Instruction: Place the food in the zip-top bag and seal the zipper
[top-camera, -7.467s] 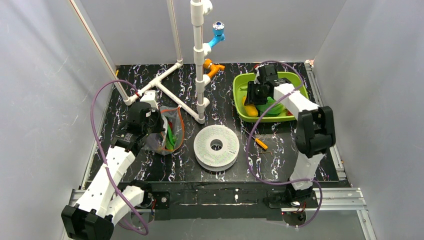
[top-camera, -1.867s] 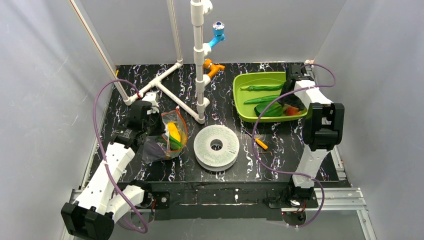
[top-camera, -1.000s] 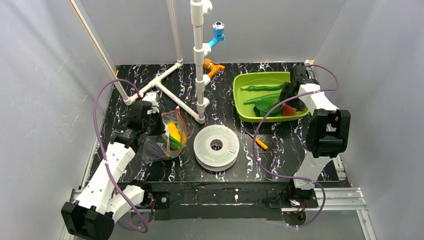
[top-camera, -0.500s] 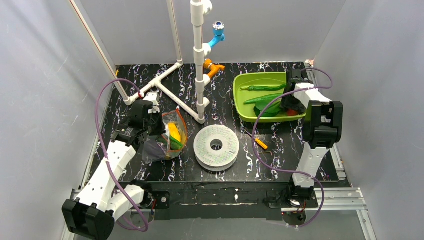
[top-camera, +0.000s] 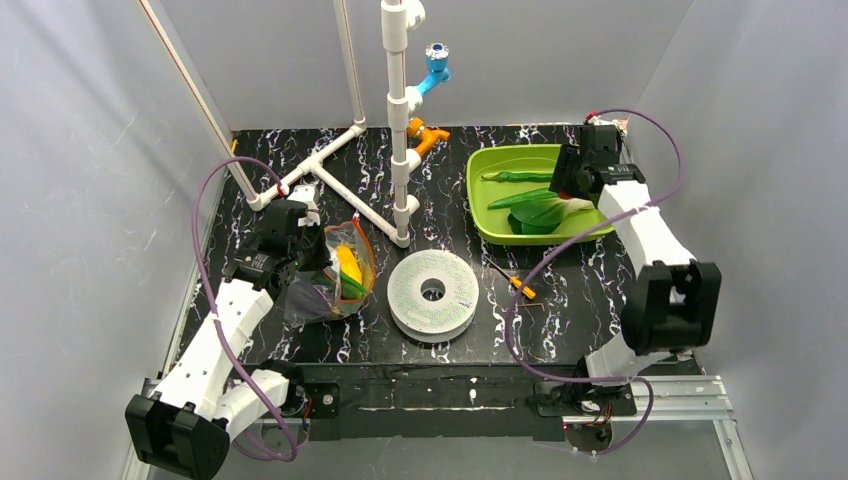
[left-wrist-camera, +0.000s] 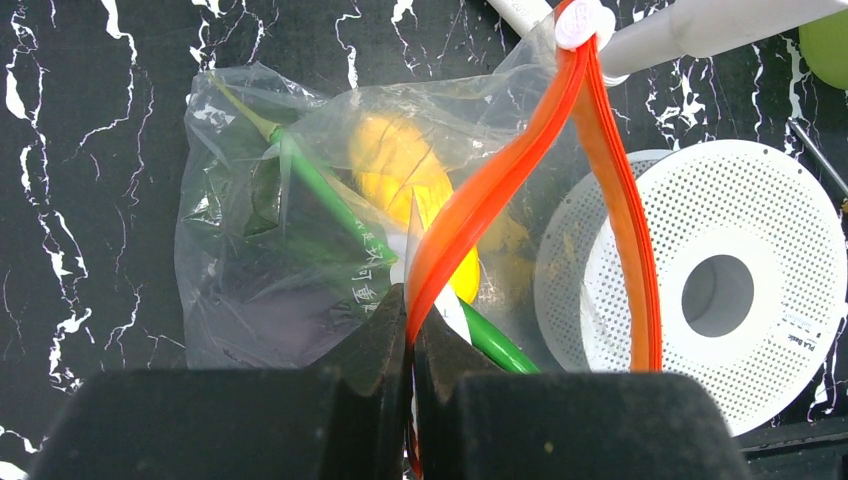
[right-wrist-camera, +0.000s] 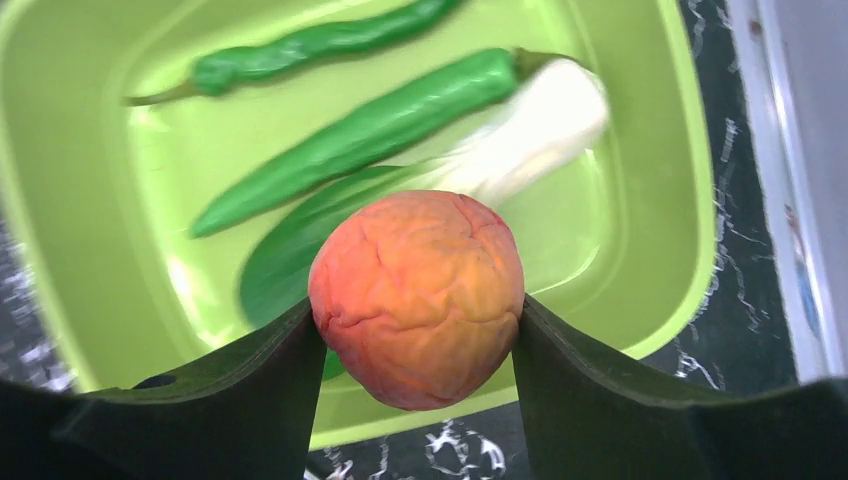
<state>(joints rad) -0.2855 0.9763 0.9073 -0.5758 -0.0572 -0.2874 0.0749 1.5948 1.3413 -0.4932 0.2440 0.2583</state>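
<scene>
The clear zip-top bag lies left of centre with its mouth held open. Through it I see a thick, rounded yellow fruit or vegetable and green stalks. My left gripper is shut on the orange-red zipper at the near mouth edge. My right gripper is shut on a round orange-red fruit, held above the near edge of the lime-green tray. In the top view that gripper is over the tray's right side. Two green peppers and a bok choy lie in the tray.
A white perforated spool lies between the bag and the tray. A white pipe frame and an upright pipe stand are behind the bag. A small orange-handled screwdriver lies right of the spool.
My right gripper has risen out of the tray with the orange-red fruit in it, and the arm has swung outward. The left gripper holds the bag as before.
</scene>
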